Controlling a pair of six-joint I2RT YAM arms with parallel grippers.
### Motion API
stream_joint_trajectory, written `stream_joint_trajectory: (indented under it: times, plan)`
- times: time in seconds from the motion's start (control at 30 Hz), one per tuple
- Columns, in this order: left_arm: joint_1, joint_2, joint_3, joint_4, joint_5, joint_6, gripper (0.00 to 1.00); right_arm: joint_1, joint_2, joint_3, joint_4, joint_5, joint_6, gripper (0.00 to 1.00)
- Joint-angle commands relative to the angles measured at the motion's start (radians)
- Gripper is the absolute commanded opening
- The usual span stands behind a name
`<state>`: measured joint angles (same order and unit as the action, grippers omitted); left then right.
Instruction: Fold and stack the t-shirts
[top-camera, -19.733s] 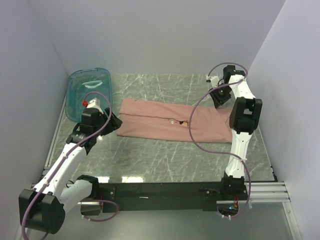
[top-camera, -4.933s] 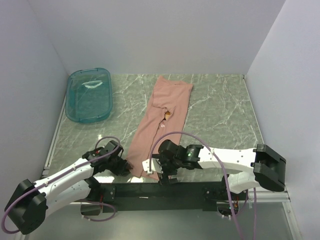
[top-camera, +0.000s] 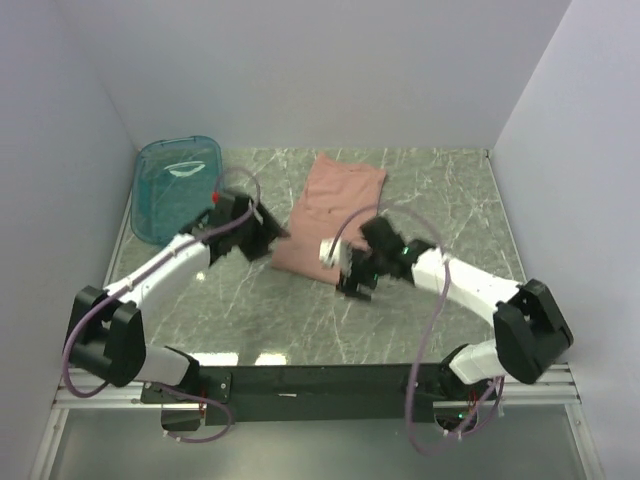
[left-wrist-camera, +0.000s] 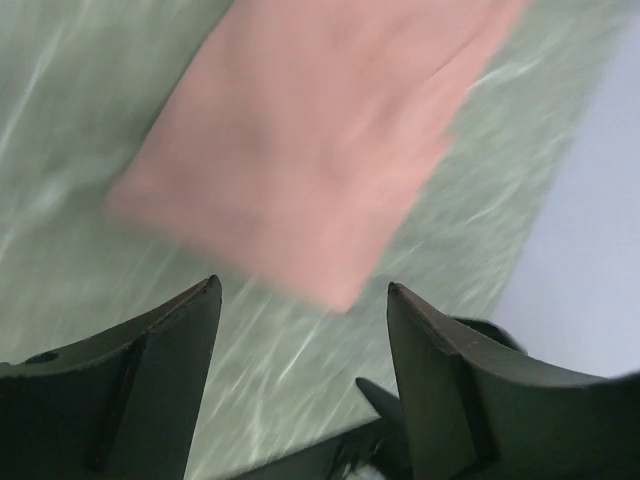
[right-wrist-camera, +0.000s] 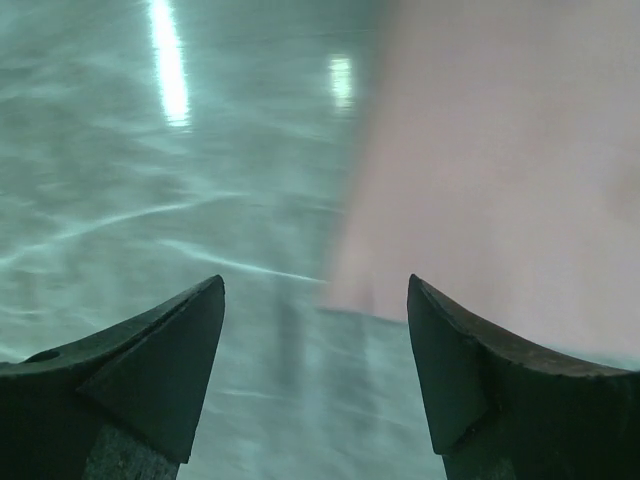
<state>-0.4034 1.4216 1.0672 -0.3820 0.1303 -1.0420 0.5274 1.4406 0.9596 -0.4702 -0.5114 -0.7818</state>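
A teal see-through plastic tub (top-camera: 178, 190) sits at the far left corner of the green marble-patterned bench (top-camera: 250, 320), well apart from the cloth. To its right, the left claw (top-camera: 272, 235) reaches in over the bench. Its two dark fingers (left-wrist-camera: 160, 380) stand wide apart with nothing between them, just beside the near left edge of the shirt. The left wrist view is blurred, but no fingertip touches the fabric.

The dusty-pink soft cotton t-shirt (top-camera: 335, 200) lies flat in the middle of the bench, towards the back. It is folded into a compact oblong whose far end angles to the right.

The right claw (top-camera: 352, 280) is at the shirt's near right corner, jaws spread wide and holding nothing. In the right wrist view, bare bench shows through most of the gap, and the blurred pink edge runs beyond the right-hand finger (right-wrist-camera: 480, 380).
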Motion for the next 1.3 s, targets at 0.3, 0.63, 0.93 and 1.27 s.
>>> stream_joint_trajectory:
  times: [0.3, 0.63, 0.93, 1.27]
  plan:
    - [-0.127, 0.020, -0.305, 0.149, -0.087, -0.371, 0.72, 0.235, 0.046, -0.183, 0.331, 0.484, 0.242, 0.79]
    - [-0.127, 0.215, -0.158, 0.063, -0.199, -0.388, 0.61, 0.240, 0.087, -0.190, 0.369, 0.496, 0.248, 0.75]
    - [-0.123, 0.269, -0.147, 0.060, -0.238, -0.382, 0.41, 0.238, 0.142, -0.186, 0.375, 0.473, 0.263, 0.55]
    - [-0.121, 0.306, -0.124, 0.129, -0.225, -0.331, 0.15, 0.235, 0.167, -0.164, 0.347, 0.470, 0.271, 0.25]
